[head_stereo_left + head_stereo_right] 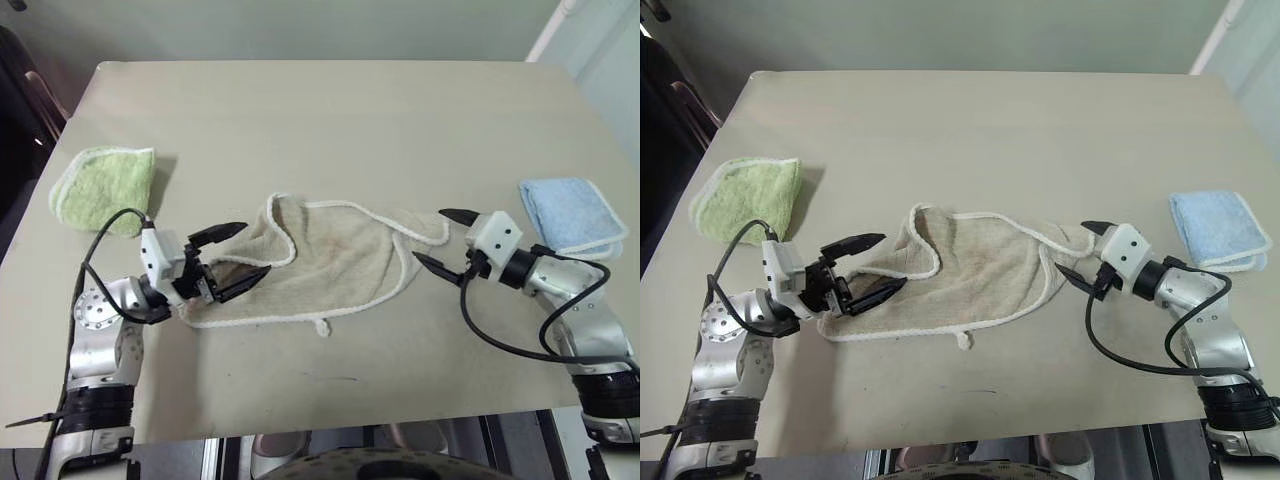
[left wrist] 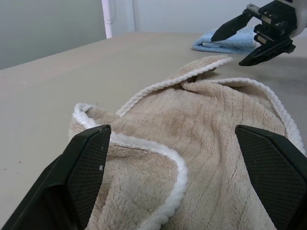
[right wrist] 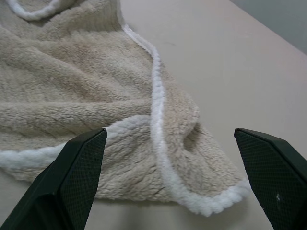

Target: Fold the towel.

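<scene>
Flanking: the left end effector (image 1: 228, 262) and right end effector (image 1: 444, 240) sit at opposite ends of the towel (image 1: 335, 262), each with its fingers spread apart and nothing between them.
Left end effector: at about 8 o'clock on the counter (image 1: 330, 120), its lower finger over the towel's near-left corner; whether it touches the cloth I cannot tell.
Right end effector: at about 3 o'clock, just beside the bunched right corner, apart from it.
Towel: beige, rumpled, lying flat-ish at the counter's centre; its left part is doubled over itself, the white edging (image 1: 390, 290) curling, a small loop tag (image 1: 321, 328) at the near edge.
Step in hand: judged as the opening grab of both ends. To do it well, each end effector should close over the corded edge at a true corner, not a mid-fold, so the cloth lifts evenly.
Near edge: little bare counter lies toward 6 o'clock, so dragging that way risks spilling cloth over.
Far room: wide bare counter toward 12 o'clock suits spreading and folding.
Side limits: the green towel (image 1: 103, 187) at 10 o'clock and blue towel (image 1: 571, 213) at 2 o'clock sit well apart from the work.
</scene>
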You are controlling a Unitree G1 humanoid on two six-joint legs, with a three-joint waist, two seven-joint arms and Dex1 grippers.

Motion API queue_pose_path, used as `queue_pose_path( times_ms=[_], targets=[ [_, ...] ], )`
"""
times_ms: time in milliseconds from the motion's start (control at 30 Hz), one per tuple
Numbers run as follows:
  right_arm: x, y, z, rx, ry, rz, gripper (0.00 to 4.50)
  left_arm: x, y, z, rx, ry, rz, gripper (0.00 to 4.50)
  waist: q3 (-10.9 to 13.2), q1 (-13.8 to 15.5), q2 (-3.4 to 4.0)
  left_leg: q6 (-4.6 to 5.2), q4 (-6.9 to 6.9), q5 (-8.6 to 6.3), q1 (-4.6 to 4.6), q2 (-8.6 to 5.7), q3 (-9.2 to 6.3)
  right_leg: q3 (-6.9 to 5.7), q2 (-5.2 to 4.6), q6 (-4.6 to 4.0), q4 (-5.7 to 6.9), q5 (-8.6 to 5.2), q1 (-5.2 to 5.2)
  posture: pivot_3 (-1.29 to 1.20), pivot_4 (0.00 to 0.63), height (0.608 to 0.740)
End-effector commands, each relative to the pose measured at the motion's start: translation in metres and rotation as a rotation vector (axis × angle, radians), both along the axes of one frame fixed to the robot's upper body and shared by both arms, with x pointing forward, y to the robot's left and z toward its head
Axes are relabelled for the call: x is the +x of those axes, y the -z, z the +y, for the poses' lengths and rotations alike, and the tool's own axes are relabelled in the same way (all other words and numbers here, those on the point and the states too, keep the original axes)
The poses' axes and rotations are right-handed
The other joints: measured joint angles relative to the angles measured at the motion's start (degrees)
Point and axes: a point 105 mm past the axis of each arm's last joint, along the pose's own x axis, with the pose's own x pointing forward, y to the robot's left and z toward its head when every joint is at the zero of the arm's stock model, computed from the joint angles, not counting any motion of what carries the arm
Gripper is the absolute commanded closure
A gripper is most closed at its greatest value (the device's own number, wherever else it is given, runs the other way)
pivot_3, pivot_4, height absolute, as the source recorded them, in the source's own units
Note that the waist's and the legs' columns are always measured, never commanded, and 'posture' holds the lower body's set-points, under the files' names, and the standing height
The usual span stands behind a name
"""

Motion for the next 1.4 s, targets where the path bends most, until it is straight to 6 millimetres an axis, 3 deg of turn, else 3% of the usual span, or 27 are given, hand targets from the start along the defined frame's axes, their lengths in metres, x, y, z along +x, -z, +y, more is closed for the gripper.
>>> queue_pose_path(
  times_ms=[33, 233, 533, 833, 967, 1100, 1367, 1400],
  targets=[
    [-0.003, -0.014, -0.001, 0.007, -0.016, -0.042, 0.00, 0.001, -0.010, -0.008, 0.006, 0.022, -0.050, 0.01, 0.0, 0.0, 0.00, 0.00, 0.00, 0.00, 0.00, 0.00, 0.00, 0.00, 0.00, 0.00, 0.00, 0.00, 0.00, 0.00, 0.150, 0.740],
    [0.000, -0.013, -0.001, 0.001, -0.011, -0.046, 0.00, 0.001, -0.012, -0.013, 0.001, 0.037, -0.054, 0.01, 0.0, 0.0, 0.00, 0.00, 0.02, 0.00, 0.00, 0.00, 0.01, 0.01, 0.00, -0.02, -0.01, 0.01, 0.01, 0.00, 0.150, 0.740],
    [0.020, -0.012, -0.008, -0.075, 0.037, -0.074, 0.00, 0.002, -0.014, -0.023, -0.008, 0.049, -0.066, 0.01, 0.0, 0.0, 0.00, 0.01, 0.02, 0.01, 0.00, 0.02, 0.00, 0.01, 0.01, 0.00, -0.01, 0.06, 0.01, 0.00, 0.150, 0.740],
    [0.018, -0.003, -0.011, -0.156, -0.013, -0.088, 0.00, 0.003, -0.014, -0.026, -0.002, 0.046, -0.076, 0.01, 0.0, 0.0, 0.01, 0.01, -0.04, 0.00, 0.00, 0.04, 0.01, -0.01, 0.02, 0.22, -0.03, 0.19, 0.00, 0.00, 0.150, 0.740],
    [0.026, -0.005, -0.010, -0.165, 0.006, -0.126, 0.00, 0.000, -0.012, -0.032, -0.012, 0.051, -0.070, 0.01, 0.0, 0.0, 0.01, 0.01, -0.01, 0.00, 0.00, 0.04, 0.01, -0.01, 0.01, 0.21, -0.04, 0.19, 0.01, 0.00, 0.150, 0.740],
    [0.027, 0.007, -0.011, -0.237, -0.022, -0.119, 0.00, -0.001, -0.013, -0.035, -0.014, 0.047, -0.076, 0.01, 0.0, 0.0, 0.01, 0.02, -0.01, 0.01, 0.00, 0.05, -0.01, -0.02, 0.01, 0.20, -0.02, 0.25, 0.00, 0.00, 0.150, 0.740],
    [0.037, 0.005, -0.008, -0.260, -0.014, -0.175, 0.00, -0.004, -0.012, -0.035, -0.001, 0.042, -0.075, 0.01, 0.0, 0.0, 0.01, 0.02, -0.02, 0.01, 0.00, 0.06, 0.00, -0.03, 0.02, 0.22, -0.03, 0.27, 0.00, 0.00, 0.150, 0.740],
    [0.037, 0.005, -0.007, -0.259, -0.017, -0.180, 0.17, -0.005, -0.012, -0.035, -0.001, 0.041, -0.073, 0.00, 0.0, 0.0, 0.01, 0.02, -0.03, 0.00, 0.00, 0.07, 0.00, -0.04, 0.02, 0.22, -0.04, 0.27, 0.00, 0.00, 0.150, 0.740]
  ],
)
